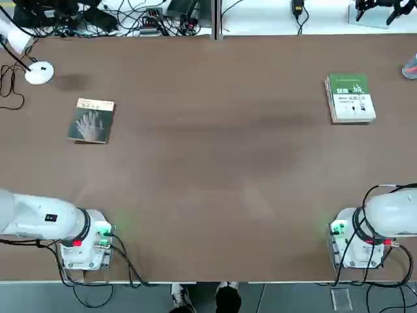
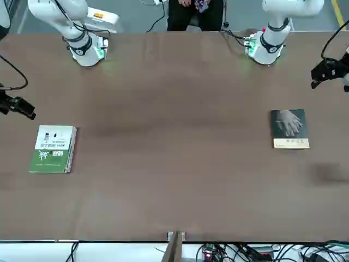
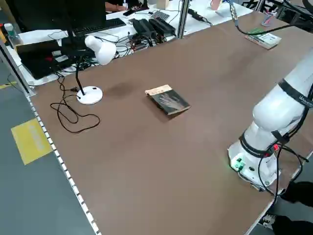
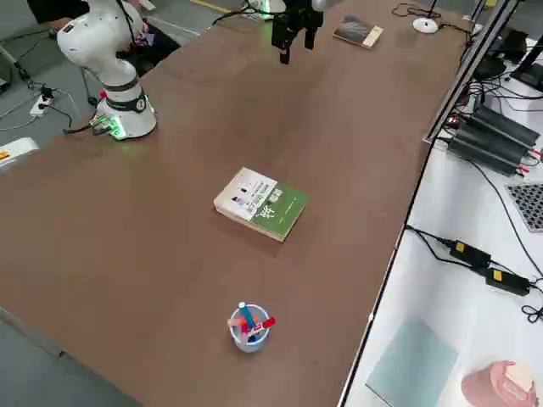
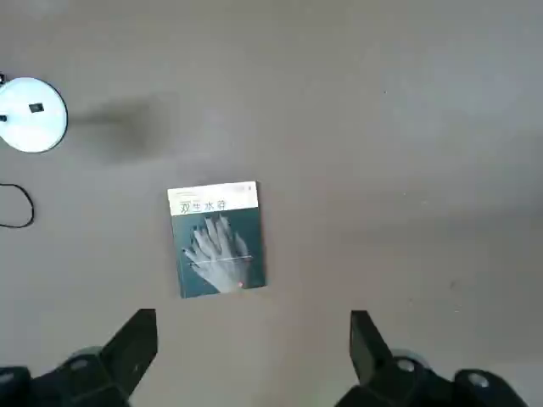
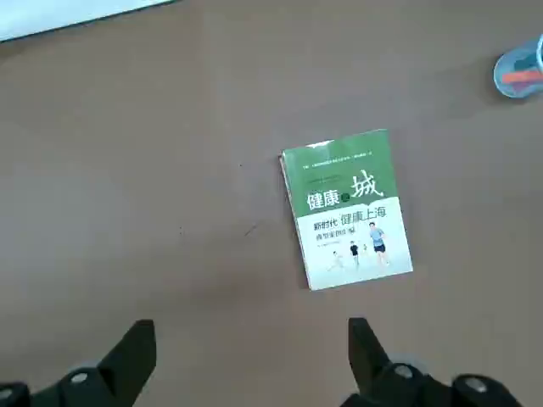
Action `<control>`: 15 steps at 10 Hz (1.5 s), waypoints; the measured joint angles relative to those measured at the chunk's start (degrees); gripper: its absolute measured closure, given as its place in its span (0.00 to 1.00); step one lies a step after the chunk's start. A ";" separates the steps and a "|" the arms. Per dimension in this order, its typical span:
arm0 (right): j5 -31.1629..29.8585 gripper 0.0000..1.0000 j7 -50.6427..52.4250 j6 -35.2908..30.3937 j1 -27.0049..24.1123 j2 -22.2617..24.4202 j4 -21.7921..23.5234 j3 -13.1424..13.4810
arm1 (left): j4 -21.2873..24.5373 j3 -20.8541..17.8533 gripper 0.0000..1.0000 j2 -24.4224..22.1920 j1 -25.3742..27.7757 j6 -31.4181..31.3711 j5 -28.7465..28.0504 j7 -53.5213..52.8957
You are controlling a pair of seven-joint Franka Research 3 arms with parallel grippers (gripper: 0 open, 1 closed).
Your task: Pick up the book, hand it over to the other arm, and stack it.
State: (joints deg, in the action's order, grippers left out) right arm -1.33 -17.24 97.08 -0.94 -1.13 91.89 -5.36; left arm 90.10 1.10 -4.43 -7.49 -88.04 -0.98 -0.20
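Lying flat on the brown table, on the left arm's side and well away from both bases: the book, dark cover with pale hand image, tan title strip toward the far edge. Resting untouched, nothing on top of it. Hovering high above it, fingers spread wide and gripping nothing: the left gripper, only fingertips showing in its own wrist view. Hanging likewise over the green-and-white book at the opposite side: the right gripper, released and empty. Standing beyond the dark book: a white desk lamp, its head cut off in the top view. Showing only partly at the top view's right edge: a cup of pens. Peeking in at the near edge: a person's shoes, the rest hidden.
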 joint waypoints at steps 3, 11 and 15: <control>-0.08 0.00 0.00 0.00 0.00 0.00 0.00 0.00 | -0.01 0.00 0.00 0.03 -0.01 0.00 0.00 0.00; -0.10 0.00 -0.01 0.00 0.00 -0.01 0.08 0.01 | 1.58 -0.37 0.00 3.48 2.78 -5.29 0.78 -6.97; -0.10 0.00 -0.01 0.00 0.00 -0.01 0.08 0.01 | 9.15 -0.56 0.00 4.32 8.16 -13.06 3.47 -15.71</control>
State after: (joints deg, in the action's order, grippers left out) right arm -1.43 -17.25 97.08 -0.94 -1.14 91.98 -5.35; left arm 99.26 0.54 -0.11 0.67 -101.09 2.48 -15.91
